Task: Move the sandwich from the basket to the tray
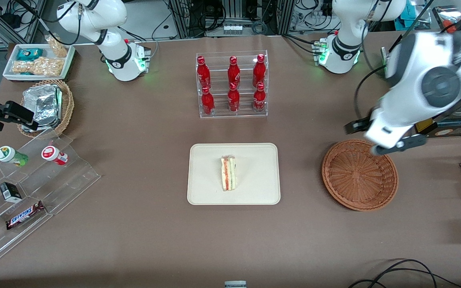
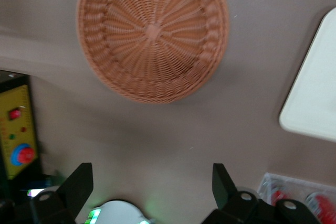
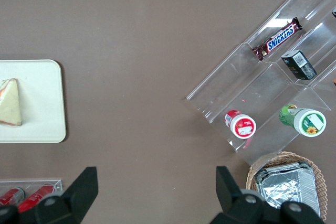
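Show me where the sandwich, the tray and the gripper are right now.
sandwich [image 1: 228, 173], front view, middle of the wedge.
tray [image 1: 254, 188], front view, bare cream surface.
gripper [image 2: 152, 182], left wrist view, open, midway between fingertips, above the table beside the basket [image 2: 152, 30].

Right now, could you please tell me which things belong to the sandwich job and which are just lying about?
Job: triangular wrapped sandwich on cream rectangular tray; empty reddish-brown wicker basket; open gripper above its rim.
Lying about: red bottles, foil packs, Snickers bar.

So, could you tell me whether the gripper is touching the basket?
Apart: the left wrist view shows the open gripper with bare table between its fingertips and the empty basket.
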Controlling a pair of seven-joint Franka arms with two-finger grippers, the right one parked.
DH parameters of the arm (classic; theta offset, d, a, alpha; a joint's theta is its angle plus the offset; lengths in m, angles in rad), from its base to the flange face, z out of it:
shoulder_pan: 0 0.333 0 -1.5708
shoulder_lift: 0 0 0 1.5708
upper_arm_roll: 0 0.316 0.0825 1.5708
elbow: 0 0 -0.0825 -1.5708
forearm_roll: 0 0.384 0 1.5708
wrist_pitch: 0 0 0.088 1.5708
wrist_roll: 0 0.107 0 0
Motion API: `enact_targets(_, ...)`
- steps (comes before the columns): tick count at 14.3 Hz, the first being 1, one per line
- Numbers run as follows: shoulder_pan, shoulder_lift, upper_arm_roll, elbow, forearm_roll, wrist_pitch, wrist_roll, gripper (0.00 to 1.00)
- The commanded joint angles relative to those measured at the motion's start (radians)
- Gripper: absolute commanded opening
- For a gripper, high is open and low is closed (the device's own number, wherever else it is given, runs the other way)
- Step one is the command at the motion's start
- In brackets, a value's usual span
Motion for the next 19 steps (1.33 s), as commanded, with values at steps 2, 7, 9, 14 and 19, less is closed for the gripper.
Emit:
enact_targets(2, 0.102, -0.1, -0.02, -0.045, -0.007, -0.005, 0.251, 1.0)
enact_targets(7, 0.148, -0.117, -0.02, 0.034, -0.029, 0.01, 0.433, 1.0)
enact_targets(9, 0.16, -0.113, -0.019, 0.042, -0.037, 0.047, 0.439, 1.0)
enact_targets(14, 0.154, -0.051, -0.017, 0.126, -0.034, 0.092, 0.436, 1.0)
enact_targets(19, 0.148, -0.053, -0.016, 0.137, -0.037, 0.05, 0.427, 1.0)
